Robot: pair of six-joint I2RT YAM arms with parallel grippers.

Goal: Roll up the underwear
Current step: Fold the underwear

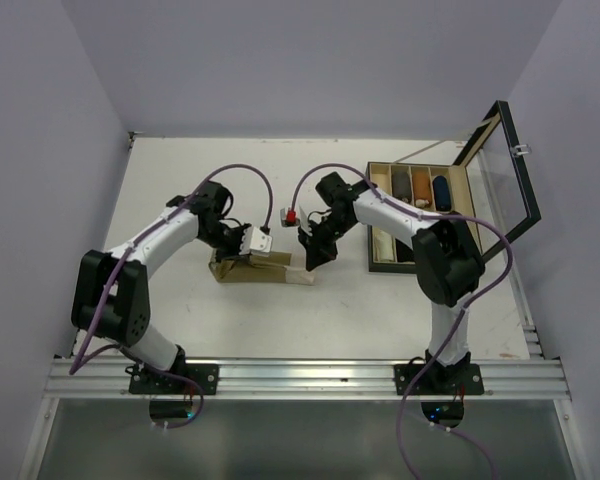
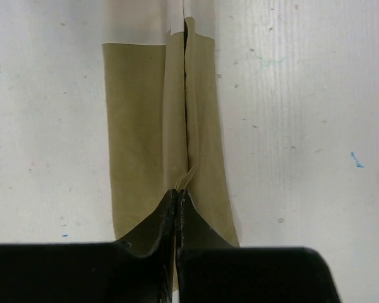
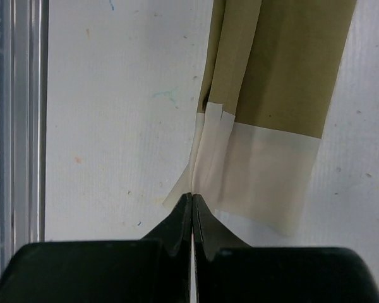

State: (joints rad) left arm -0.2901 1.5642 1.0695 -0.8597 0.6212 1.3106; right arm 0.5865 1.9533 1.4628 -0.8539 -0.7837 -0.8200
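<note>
— How is the left gripper (image 2: 178,201)?
— Jaws clenched on a raised fold at the olive end of the underwear (image 2: 142,126).
— And the right gripper (image 3: 192,203)?
— Jaws pinched tight on the edge of the cream waistband (image 3: 252,170). The underwear lies as a folded strip on the tabletop (image 2: 316,95), between both.

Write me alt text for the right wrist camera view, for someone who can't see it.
The right claw, shut, pinches the cream waistband of olive-tan underwear folded into a narrow strip on a white table. A metal rail runs along the left edge.
</note>
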